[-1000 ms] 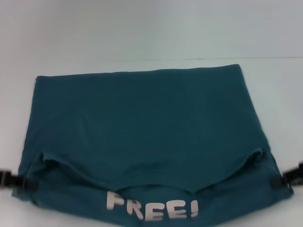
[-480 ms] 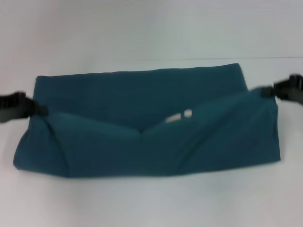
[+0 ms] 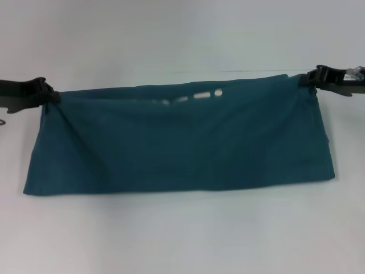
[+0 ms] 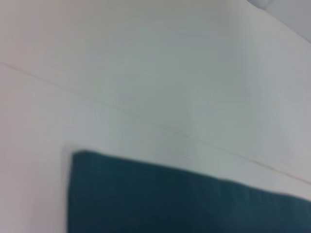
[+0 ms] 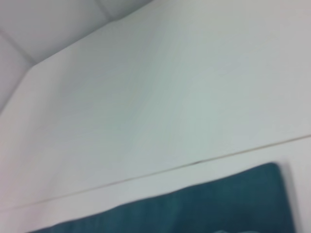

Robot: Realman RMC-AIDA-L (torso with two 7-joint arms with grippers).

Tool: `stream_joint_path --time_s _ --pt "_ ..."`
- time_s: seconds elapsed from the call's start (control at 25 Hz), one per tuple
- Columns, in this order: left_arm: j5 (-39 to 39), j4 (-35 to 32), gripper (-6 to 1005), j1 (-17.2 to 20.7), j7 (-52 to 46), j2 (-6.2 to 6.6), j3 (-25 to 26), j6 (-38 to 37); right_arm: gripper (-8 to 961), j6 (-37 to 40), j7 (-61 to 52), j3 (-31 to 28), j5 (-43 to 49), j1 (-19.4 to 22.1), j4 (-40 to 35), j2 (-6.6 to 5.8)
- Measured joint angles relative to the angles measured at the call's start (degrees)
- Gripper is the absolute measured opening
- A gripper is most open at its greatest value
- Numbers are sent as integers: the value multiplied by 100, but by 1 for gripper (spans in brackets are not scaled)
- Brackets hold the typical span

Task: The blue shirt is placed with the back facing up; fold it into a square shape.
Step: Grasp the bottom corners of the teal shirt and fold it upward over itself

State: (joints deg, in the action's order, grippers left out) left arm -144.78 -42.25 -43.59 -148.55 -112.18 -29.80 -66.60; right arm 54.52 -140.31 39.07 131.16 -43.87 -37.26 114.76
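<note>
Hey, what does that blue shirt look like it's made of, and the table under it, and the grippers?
The blue shirt looks like soft matte knit cloth: it sags and creases between the two holds. The table looks like a smooth, hard white surface, probably laminate, with a thin seam line running across it. The left gripper and right gripper look like black hard plastic or metal; which one is unclear.

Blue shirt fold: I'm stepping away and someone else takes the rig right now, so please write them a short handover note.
Left end effector: shut on the far left corner of the blue shirt.
Right end effector: shut on the far right corner.
Shirt: lies on the white table, being folded in half lengthwise into a wide band; bits of white print show near the far edge.
Under way: near edge being brought over to the far edge.
Left: lay the near edge down, release both corners, then fold the band's sides inward into a square.
</note>
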Motion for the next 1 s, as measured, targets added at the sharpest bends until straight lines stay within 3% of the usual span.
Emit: stream_joint_path --time_s 0.12,0.64,1.0 --pt "-5 24 76 17 -133 -44 -107 368 103 -764 0 213 13 -131 214 107" --pt "46 115 99 -20 -273 -113 -105 919 107 -1581 29 751 28 -557 487 117" --pt "49 150 115 -78 -277 -150 -103 1118 111 -1822 32 883 33 -637 696 127"
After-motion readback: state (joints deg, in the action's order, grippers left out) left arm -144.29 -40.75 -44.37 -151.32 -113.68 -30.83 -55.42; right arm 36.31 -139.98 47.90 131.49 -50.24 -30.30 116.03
